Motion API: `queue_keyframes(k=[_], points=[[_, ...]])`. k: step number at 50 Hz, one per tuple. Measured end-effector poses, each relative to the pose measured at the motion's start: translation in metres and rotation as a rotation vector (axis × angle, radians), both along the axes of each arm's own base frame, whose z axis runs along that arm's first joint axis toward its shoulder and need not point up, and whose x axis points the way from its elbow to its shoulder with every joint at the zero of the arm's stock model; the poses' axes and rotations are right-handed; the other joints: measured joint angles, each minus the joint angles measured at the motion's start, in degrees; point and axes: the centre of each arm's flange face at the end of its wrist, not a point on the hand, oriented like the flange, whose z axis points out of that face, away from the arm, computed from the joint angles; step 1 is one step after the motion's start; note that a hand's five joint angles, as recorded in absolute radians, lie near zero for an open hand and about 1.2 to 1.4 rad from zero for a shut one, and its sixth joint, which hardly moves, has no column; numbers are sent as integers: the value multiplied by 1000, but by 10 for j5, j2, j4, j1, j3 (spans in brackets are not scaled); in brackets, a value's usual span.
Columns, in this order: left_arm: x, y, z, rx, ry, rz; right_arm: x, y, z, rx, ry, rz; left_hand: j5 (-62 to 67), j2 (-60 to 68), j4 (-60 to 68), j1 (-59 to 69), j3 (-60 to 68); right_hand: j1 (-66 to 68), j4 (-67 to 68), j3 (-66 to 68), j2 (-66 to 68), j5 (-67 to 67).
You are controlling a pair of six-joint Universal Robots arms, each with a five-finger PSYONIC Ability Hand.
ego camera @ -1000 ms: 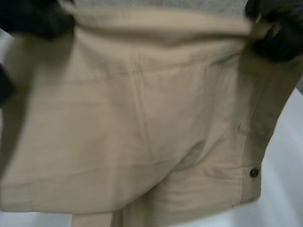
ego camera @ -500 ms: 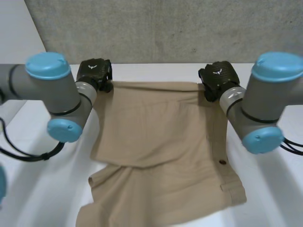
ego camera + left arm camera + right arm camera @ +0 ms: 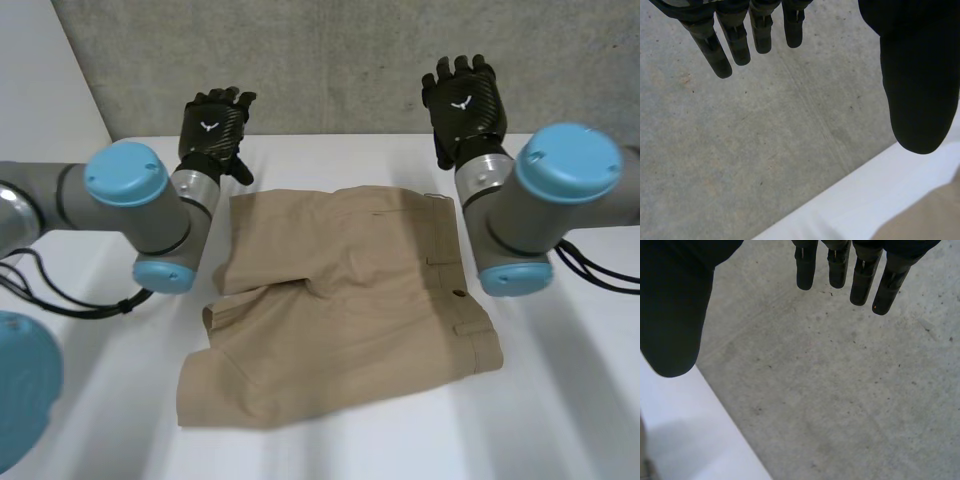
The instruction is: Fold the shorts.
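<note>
Fingers straight: left hand, right hand off shorts, wall beyond

So the shorts aren't being gripped anymore. Half a second back the two far corners were being pinched. Now the left hand and the right hand are being held up clear of the cloth, and their fingers are being kept straight against the concrete wall instead of down at the fabric. A second ago the cloth was being dangled right up at the head camera. Now it's being left lying flat on the white table, in a shorter, more bunched-up shape than half a second ago.
</note>
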Motion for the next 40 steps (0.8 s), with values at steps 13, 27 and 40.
queue_keyframes(k=[13, 27, 40], points=[[50, 114, 25, 247, -94, -10, -55, 86, 10, 413, 82, 66, 0, 1, 1, 2, 0, 0, 0, 0, 0, 0], [88, 221, 10, 588, -160, -75, -96, 158, -24, 760, 125, 194, 185, 200, 199, 217, 191, 166, 196, 207, 206, 174], [99, 274, -17, 778, -212, -152, -121, 168, -66, 853, 164, 208, 285, 302, 302, 311, 295, 209, 247, 259, 254, 225]])
